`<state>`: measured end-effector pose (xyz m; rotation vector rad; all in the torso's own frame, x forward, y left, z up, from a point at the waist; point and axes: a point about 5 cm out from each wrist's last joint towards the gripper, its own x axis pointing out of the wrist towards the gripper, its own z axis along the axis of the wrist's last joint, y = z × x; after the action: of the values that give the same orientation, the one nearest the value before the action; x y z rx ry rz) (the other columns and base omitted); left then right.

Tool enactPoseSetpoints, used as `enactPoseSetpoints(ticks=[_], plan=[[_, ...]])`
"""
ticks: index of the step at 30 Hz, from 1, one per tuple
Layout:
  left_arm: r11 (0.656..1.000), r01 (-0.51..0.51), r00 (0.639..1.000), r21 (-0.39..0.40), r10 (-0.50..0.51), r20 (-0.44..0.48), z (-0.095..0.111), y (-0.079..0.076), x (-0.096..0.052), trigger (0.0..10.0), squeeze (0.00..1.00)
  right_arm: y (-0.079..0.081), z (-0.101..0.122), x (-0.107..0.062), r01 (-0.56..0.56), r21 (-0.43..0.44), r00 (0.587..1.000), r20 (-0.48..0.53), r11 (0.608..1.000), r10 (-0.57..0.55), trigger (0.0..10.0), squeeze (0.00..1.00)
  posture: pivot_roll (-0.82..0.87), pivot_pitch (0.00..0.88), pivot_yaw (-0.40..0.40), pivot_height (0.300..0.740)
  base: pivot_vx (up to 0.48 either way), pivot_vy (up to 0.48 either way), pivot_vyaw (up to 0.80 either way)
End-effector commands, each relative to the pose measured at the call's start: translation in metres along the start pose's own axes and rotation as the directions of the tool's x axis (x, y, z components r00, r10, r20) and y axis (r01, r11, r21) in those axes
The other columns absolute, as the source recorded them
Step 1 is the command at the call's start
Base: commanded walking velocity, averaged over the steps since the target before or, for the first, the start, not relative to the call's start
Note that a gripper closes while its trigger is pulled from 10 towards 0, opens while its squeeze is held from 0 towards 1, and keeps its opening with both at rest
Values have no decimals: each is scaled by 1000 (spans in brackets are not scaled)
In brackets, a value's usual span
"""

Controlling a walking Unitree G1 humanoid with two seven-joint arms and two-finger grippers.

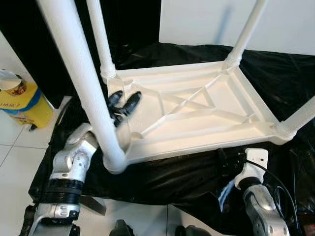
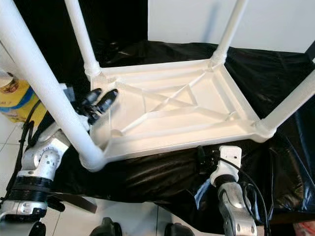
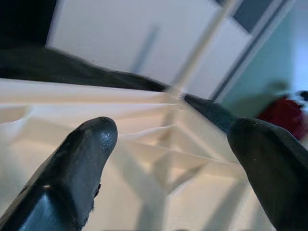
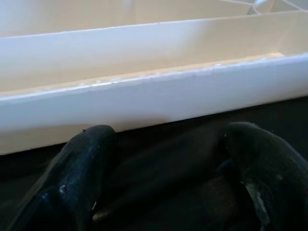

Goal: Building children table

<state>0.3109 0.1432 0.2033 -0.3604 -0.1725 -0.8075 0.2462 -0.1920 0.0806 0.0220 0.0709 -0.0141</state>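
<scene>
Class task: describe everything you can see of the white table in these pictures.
The white table looks plastic and lies upside down on a black sheet, its ribbed underside with crossed braces facing up. Four round legs stand up from the corner sockets. The left gripper reaches over its near-left rim; the right gripper sits low at its front edge.

A home room: white tiled floor (image 1: 10,142), white wall (image 1: 295,24), black sheet (image 1: 275,73) over a work table.
</scene>
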Motion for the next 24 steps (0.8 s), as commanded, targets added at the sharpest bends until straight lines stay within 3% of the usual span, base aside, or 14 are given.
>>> enactPoseSetpoints(ticks=[1, 2, 6, 13, 24], plan=[[890, 454, 890, -36, -455, -12, -7, -37, -2, 10000, 0, 5, -4, 4, -25, 15, 999, -24, 1000, 25, 10000, 0, -29, 116, -64, 740, 0, 0, 0], [890, 454, 890, -36, -455, -12, -7, -37, -2, 10000, 0, 5, -4, 4, -25, 15, 999, -24, 1000, 25, 10000, 0, -29, 116, -64, 740, 0, 0, 0], [884, 456, 887, -105, -460, -18, -21, -69, -8, 10000, 0, 6, 5, 26, -42, 9, 999, 11, 999, 42, 10000, 0, -8, 106, -61, 740, 0, 0, 0], [876, 449, 891, -176, -454, 16, -30, -99, -5, 10000, 0, 10, 10, 45, -51, 3, 998, 27, 999, 51, 10000, 0, 3, 97, -65, 740, 0, 0, 0], [893, 401, 916, -206, -395, 73, -36, -119, 10, 10000, 0, 28, 7, 60, -58, 27, 998, 18, 998, 58, 10000, 0, 10, 84, -62, 740, 0, 0, 0]])
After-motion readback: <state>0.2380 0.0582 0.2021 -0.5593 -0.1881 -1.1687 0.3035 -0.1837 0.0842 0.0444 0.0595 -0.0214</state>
